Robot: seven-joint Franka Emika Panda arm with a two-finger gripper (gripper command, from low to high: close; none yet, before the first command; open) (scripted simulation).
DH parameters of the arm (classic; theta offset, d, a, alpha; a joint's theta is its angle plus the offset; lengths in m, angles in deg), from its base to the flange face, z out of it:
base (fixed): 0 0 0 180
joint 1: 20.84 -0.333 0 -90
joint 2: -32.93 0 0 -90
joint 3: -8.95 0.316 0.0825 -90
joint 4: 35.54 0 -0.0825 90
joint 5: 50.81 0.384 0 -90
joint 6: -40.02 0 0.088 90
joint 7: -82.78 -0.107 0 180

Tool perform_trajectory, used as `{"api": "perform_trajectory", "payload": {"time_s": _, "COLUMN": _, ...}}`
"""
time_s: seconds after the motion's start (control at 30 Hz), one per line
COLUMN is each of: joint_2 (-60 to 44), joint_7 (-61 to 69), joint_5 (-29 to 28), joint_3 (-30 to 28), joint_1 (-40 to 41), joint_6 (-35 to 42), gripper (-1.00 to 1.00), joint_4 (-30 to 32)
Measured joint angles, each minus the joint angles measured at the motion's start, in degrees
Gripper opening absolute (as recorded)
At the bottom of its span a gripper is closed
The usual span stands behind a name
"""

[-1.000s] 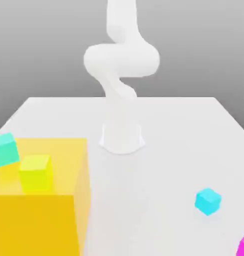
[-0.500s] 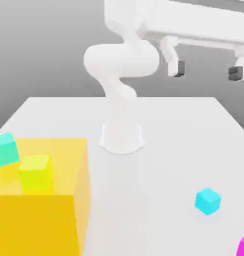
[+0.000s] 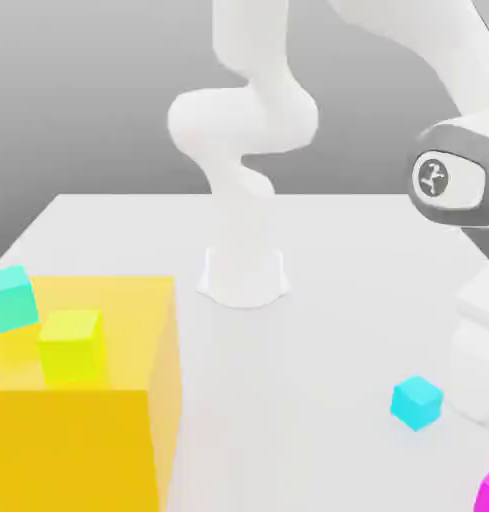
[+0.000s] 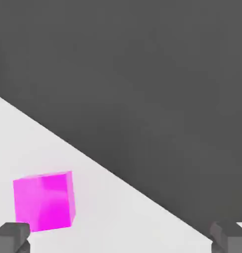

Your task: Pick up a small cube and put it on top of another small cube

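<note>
Hand view: glossy magenta small cube (image 4: 43,201), plain faces.

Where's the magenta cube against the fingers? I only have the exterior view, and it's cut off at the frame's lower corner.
Observer: In the hand view the magenta cube sits whole on the white table, close to one fingertip.
Operator: Is it between the fingers?
Observer: No, both fingertips are spread wide with nothing between them; the gripper is open.
Operator: Anything beyond the cube?
Observer: The table edge runs diagonally close behind it, with dark floor past it.
</note>
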Motion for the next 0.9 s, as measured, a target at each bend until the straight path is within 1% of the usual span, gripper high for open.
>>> {"api": "perform_trajectory", "payload": {"time_s": 0.1, "joint_2": -6.1, "joint_7": 0.0, "joint_5": -0.93, "joint_3": 0.11, "joint_1": -1.75, "joint_6": -2.2, "gripper": 0.0, "joint_4": -1.04}}
{"api": "perform_trajectory", "payload": {"time_s": 0.2, "joint_2": -12.36, "joint_7": -1.44, "joint_5": -3.13, "joint_3": -2.02, "joint_1": -3.7, "joint_6": -6.53, "gripper": 0.0, "joint_4": -2.51}}
{"api": "perform_trajectory", "payload": {"time_s": 0.23, "joint_2": -13.44, "joint_7": -1.7, "joint_5": -3.52, "joint_3": -2.45, "joint_1": -4.06, "joint_6": -7.31, "gripper": -1.0, "joint_4": -2.77}}
{"api": "perform_trajectory", "payload": {"time_s": 0.43, "joint_2": -13.97, "joint_7": -1.77, "joint_5": -3.63, "joint_3": -2.65, "joint_1": -4.24, "joint_6": -7.71, "gripper": -1.0, "joint_4": -2.9}}
{"api": "perform_trajectory", "payload": {"time_s": 0.57, "joint_2": -8.08, "joint_7": -0.11, "joint_5": -1.27, "joint_3": -0.28, "joint_1": -2.42, "joint_6": -3.27, "gripper": -1.0, "joint_4": -1.44}}
{"api": "perform_trajectory", "payload": {"time_s": 0.63, "joint_2": -4.46, "joint_7": -0.3, "joint_5": 1.46, "joint_3": 1.2, "joint_1": -1.4, "joint_6": -1.93, "gripper": -1.0, "joint_4": 0.4}}
{"api": "perform_trajectory", "payload": {"time_s": 0.8, "joint_2": 3.65, "joint_7": -5.03, "joint_5": 10.42, "joint_3": 4.18, "joint_1": 0.08, "joint_6": -2.72, "gripper": -1.0, "joint_4": 7.25}}
{"api": "perform_trajectory", "payload": {"time_s": 0.9, "joint_2": 8.31, "joint_7": -8.85, "joint_5": 14.84, "joint_3": 5.19, "joint_1": 0.15, "joint_6": -3.25, "gripper": -1.0, "joint_4": 11.42}}
